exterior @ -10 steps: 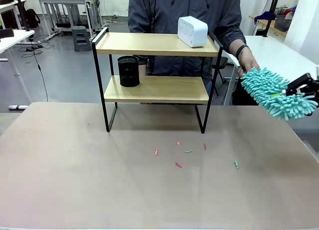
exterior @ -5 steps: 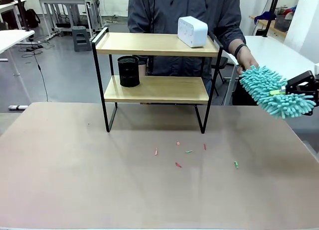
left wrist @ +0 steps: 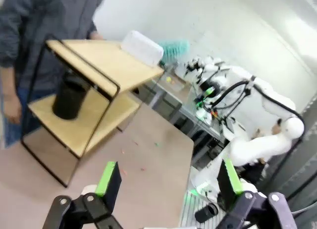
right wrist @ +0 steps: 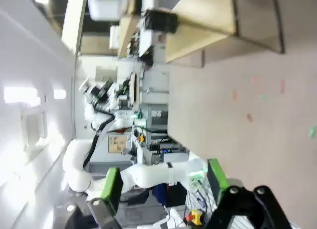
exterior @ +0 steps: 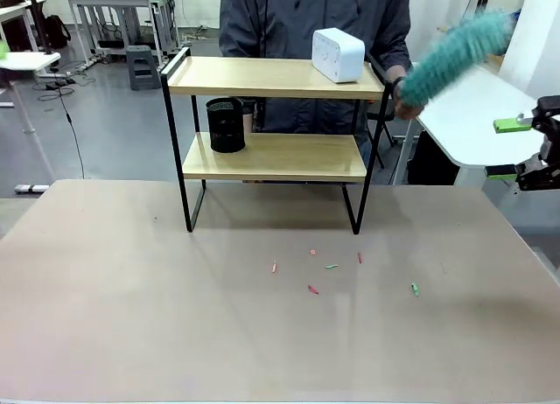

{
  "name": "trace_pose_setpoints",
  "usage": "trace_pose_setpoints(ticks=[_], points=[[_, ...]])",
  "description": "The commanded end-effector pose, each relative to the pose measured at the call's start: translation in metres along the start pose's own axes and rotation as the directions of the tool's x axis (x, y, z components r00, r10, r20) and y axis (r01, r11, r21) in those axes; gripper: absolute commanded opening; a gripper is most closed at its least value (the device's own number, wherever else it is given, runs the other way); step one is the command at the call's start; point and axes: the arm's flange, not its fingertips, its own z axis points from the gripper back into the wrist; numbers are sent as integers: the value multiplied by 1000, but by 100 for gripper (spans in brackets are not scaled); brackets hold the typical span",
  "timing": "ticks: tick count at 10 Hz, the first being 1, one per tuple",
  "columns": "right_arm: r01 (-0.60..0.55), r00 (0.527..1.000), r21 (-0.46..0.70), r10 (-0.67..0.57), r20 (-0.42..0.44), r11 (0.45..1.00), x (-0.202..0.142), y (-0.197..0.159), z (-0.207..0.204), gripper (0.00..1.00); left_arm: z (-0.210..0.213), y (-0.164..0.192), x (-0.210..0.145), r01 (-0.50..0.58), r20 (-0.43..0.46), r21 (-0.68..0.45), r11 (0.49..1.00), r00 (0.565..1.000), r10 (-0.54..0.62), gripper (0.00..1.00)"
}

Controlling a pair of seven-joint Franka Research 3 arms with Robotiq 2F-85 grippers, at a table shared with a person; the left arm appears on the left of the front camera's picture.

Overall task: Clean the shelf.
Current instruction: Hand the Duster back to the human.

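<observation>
Tabletop shelf (exterior: 273, 142) sits left of right hand (exterior: 516, 148).

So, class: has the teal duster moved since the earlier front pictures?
Yes. The duster has gone up and left, now in the person's hand, beside the shelf top.

Front feed: I read even, bright indoor light, soft shadows under the two-tier light wooden shelf in a thin black frame (exterior: 271, 142); the teal fluffy duster (exterior: 455, 56) is motion-smeared. Left wrist feed: soft, tilted, wide-angle bending at edges. Right wrist feed: blurred, glare from ceiling lamps at left.
</observation>
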Motion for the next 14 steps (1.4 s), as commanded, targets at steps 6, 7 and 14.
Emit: trace_pose_setpoints(ticks=[6, 7, 14], points=[[-36, 997, 45, 39, -64, 998, -22, 34, -3, 100, -51, 13, -31, -150, -111, 4, 989, 982, 150, 100], [-36, 997, 45, 39, -64, 998, -22, 34, -3, 100, -51, 13, -31, -150, -111, 4, 989, 982, 150, 100], [-36, 997, 45, 39, -64, 998, -22, 34, -3, 100, -51, 13, -31, -150, -111, 4, 989, 982, 150, 100]])
